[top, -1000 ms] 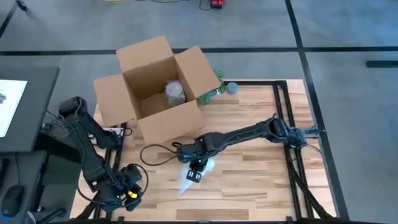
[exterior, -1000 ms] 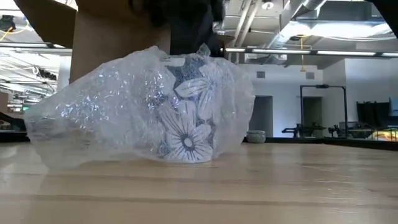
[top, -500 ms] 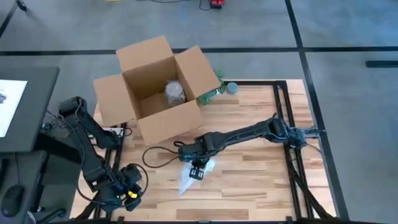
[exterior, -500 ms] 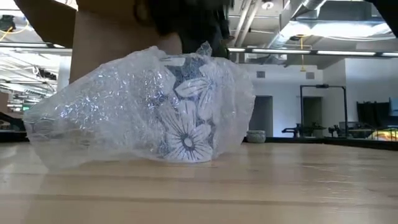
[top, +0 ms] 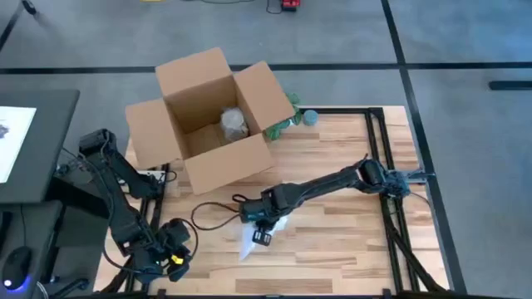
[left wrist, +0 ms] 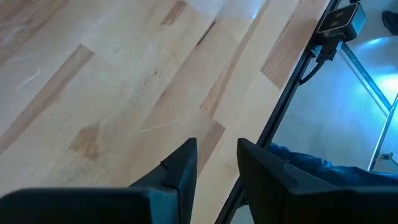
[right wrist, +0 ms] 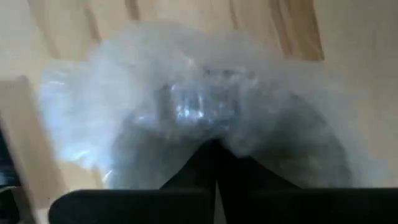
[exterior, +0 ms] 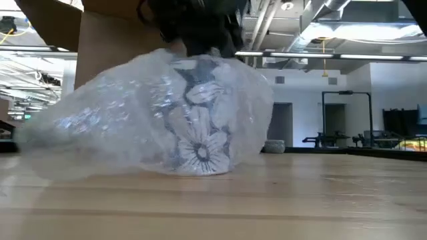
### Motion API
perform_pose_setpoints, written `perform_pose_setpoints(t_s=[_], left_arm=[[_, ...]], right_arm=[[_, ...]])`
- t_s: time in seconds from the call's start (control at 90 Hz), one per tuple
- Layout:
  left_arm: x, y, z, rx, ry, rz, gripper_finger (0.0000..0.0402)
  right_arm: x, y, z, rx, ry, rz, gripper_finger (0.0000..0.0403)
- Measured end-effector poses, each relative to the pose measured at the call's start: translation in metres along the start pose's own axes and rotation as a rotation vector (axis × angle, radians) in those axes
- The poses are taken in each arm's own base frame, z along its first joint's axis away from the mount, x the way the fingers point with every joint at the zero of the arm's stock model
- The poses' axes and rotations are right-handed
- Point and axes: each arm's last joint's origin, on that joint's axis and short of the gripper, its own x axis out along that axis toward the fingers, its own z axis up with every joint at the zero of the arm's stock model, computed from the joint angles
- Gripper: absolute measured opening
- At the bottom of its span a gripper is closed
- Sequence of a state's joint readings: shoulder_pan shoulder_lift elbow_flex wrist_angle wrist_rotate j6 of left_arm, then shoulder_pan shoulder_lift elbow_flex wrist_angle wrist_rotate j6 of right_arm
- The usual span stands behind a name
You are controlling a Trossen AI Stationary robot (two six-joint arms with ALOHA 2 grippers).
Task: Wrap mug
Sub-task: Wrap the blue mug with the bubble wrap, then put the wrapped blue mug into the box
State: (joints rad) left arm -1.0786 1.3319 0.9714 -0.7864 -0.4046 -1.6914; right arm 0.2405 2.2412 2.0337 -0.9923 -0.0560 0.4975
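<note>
A blue-grey mug (exterior: 199,143) with white flowers stands on the wooden table under a sheet of clear bubble wrap (exterior: 133,127), which also shows in the high view (top: 253,239) near the table's front middle. The wrap's left part trails onto the table. My right gripper (top: 263,233) is directly above the mug, shut on the wrap (right wrist: 199,106). My left gripper (left wrist: 215,163) waits at the table's near left corner (top: 170,252), open, with nothing between its fingers. My right gripper pinches the bubble wrap where it peaks above the mug's top (exterior: 215,55), between its two shut fingers (right wrist: 214,163). The fingers come from above, pointing down. The wrap drapes over the mug from the hold and its left part lies slack on the table.
An open cardboard box (top: 208,116) with a wrapped item (top: 234,123) inside stands at the far left. Behind its right flap lie a green sprig (top: 283,124) and a grey ball (top: 310,117). A dark cable (top: 212,212) loops on the table beside the right gripper.
My right gripper has shifted a little toward the table's near edge, staying shut on the wrap. The bubble wrap has moved with it and its loose left part has spread farther left, while the mug has stayed standing in place.
</note>
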Motion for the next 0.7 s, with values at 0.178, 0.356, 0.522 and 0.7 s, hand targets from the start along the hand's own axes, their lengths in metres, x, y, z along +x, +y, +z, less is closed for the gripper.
perform_pose_setpoints(t_s=[0.178,0.356,0.522,0.7], left_arm=[[0.000,0.000,0.000,-0.008,0.000,0.000,0.0095],[0.000,0.000,0.000,-0.008,-0.001,0.000,0.0095],[0.000,0.000,0.000,-0.014,-0.001,0.001,0.0095],[0.000,0.000,0.000,-0.015,-0.006,0.000,0.0095]], right_arm=[[-0.035,0.006,0.016,-0.069,-0.084,0.037,0.0027],[-0.046,-0.001,0.025,-0.065,-0.116,0.040,0.0075],[-0.046,-0.006,0.026,-0.082,-0.105,0.041,0.0098],[-0.052,-0.004,0.022,-0.110,-0.055,0.061,0.0103]])
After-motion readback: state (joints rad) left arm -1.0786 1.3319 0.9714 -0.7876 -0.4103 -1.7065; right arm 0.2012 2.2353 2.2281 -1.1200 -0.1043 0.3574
